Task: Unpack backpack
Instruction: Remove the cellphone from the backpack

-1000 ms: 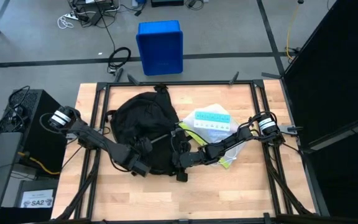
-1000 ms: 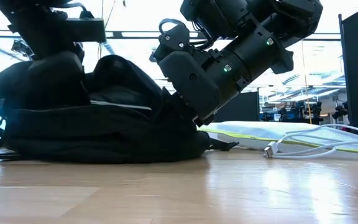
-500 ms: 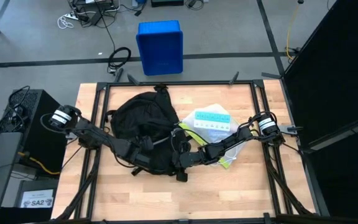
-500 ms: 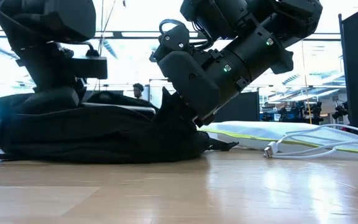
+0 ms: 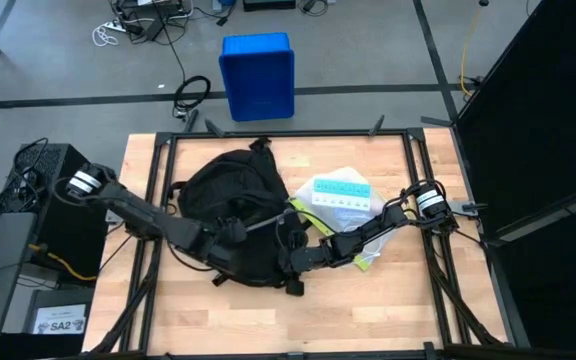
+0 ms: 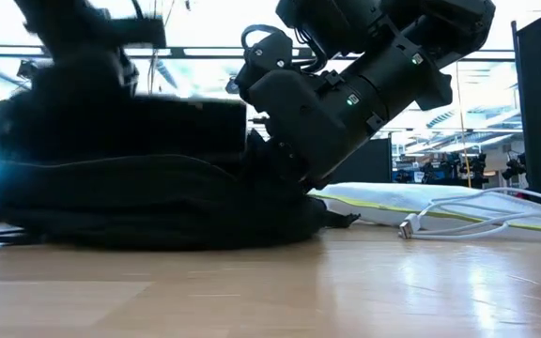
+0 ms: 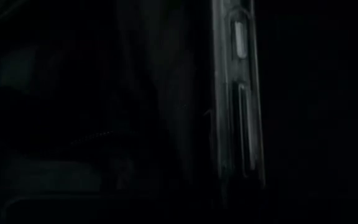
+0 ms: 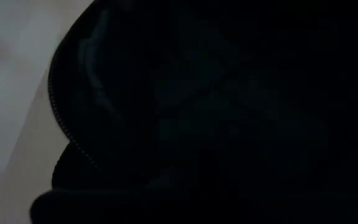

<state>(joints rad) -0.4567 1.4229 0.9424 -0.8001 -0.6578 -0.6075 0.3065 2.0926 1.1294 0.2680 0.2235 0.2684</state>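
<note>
The black backpack (image 5: 230, 215) is laid flat in the middle of the wooden table (image 5: 388, 310). The left gripper (image 5: 230, 262) is pushed into the near side of the backpack, and its fingers are hidden in the dark fabric, so it cannot be told if they are apart or together. In the left wrist view, only a thin, pale, shiny edge (image 7: 236, 93) is seen in the dark. The right gripper (image 5: 290, 262) is pressed against the backpack's right near edge with its fingers closed together; what is pinched between them cannot be told. Just to the right of the backpack, a clear pouch with a yellow-green edge (image 5: 340, 205) and a white cable (image 6: 458, 223) are laid on the table.
</note>
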